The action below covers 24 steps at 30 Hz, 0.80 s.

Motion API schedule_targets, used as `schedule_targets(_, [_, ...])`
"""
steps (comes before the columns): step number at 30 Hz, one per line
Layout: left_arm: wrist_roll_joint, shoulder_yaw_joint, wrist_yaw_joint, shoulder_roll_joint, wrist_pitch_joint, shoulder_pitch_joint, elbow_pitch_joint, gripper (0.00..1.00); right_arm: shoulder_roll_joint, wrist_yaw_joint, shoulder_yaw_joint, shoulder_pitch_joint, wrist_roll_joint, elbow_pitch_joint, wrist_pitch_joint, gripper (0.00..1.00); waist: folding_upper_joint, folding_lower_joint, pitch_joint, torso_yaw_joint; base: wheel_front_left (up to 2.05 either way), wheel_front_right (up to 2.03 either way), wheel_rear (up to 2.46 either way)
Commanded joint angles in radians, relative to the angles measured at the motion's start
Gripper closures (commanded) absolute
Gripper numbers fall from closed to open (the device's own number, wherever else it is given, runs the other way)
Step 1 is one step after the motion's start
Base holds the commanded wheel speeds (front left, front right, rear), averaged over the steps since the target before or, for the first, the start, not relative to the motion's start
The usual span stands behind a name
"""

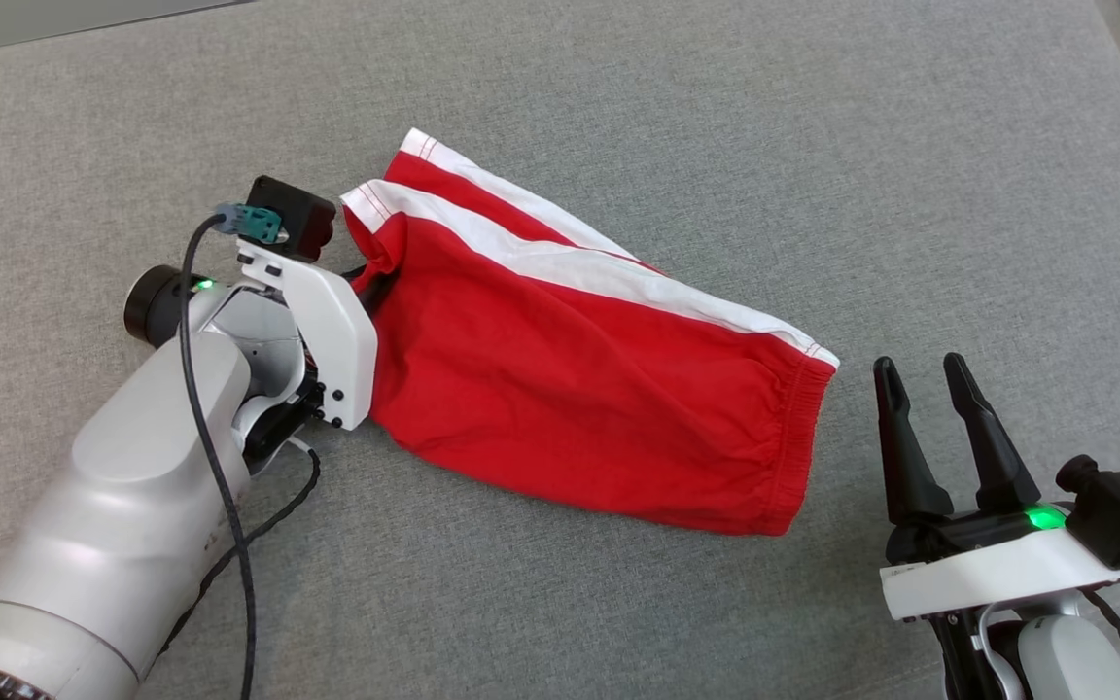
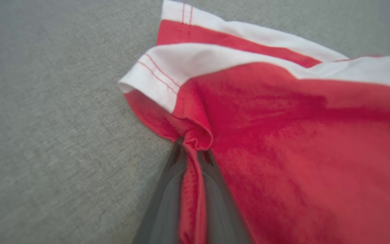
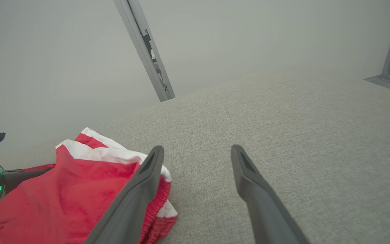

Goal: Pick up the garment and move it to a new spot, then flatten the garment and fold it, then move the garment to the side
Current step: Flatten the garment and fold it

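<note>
From the head view, a pair of red shorts (image 1: 570, 389) lies on a grey fabric surface (image 1: 716, 117), a little left of the middle. They lie on a slant, the leg openings toward the upper left and the gathered elastic waistband toward the lower right. A broad white stripe runs along the upper edge from hem to waist, and a second white band with red stitching edges the far leg. The cloth is softly creased, not smooth. The left gripper (image 1: 370, 284) reaches in from the lower left, and its dark fingers disappear into the near leg hem. The right gripper (image 1: 920, 374) stands at the lower right, just beside the waistband but apart from it, with its two fingers spread.

In the left wrist view, the shorts (image 2: 283, 135) take up the right half of the picture, red below and white-banded above, with double rows of red stitching on the white hem. The left gripper (image 2: 191, 152) is pressed together on a narrow fold of the red hem, which bunches into a small curl at the fingertips (image 2: 169, 189).

In the right wrist view, the right gripper (image 3: 196, 152) is spread wide over the bare grey surface (image 3: 283, 118), holding nothing. The shorts (image 3: 73, 193) lie at the lower left, with the ribbed waistband partly behind one finger. A metal rail (image 3: 147, 51) slants across the pale background.
</note>
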Motion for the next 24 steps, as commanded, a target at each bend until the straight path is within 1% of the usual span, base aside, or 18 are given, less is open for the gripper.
schedule_targets(1, [-0.002,-0.005,0.012,0.007,-0.002,0.022,0.058,1.0,-0.006,0.002,-0.001,-0.011,0.003,0.005,-0.01,0.0,-0.0001,0.0,-0.001,-0.001,0.0,0.0,0.0])
schedule_targets(5, [-0.034,0.041,0.026,0.01,-0.068,0.017,0.101,1.0,-0.006,0.002,-0.015,-0.009,0.006,0.007,-0.016,0.0,-0.0001,0.0,-0.007,0.01,0.0,0.0,0.0])
schedule_targets(8, [-0.057,0.073,0.028,0.01,-0.144,0.039,0.109,1.0,-0.006,0.002,-0.026,-0.006,0.005,0.008,-0.019,0.0,-0.0001,0.0,-0.015,0.027,0.0,0.0,0.0])
schedule_targets(9, [-0.057,0.073,0.028,0.01,-0.144,0.039,0.109,1.0,-0.006,0.002,-0.026,-0.006,0.005,0.008,-0.019,0.0,-0.0001,0.0,-0.015,0.027,0.0,0.0,0.0])
schedule_targets(13, [-0.084,0.108,0.039,0.0,-0.249,0.104,0.105,1.0,-0.006,0.002,-0.043,0.0,-0.007,0.005,-0.01,0.0,-0.0001,0.0,-0.027,0.059,0.0,0.0,0.0])
schedule_targets(18, [-0.125,0.15,0.058,-0.011,-0.358,0.208,0.064,1.0,-0.006,0.002,-0.075,0.011,-0.028,-0.008,0.013,0.0,-0.0001,0.0,-0.047,0.111,0.0,0.0,0.0])
schedule_targets(24, [-0.152,0.167,0.104,-0.029,-0.41,0.345,-0.04,1.0,-0.006,0.002,-0.105,0.026,-0.046,-0.034,0.047,0.0,-0.0001,0.0,-0.068,0.157,0.0,0.0,0.0])
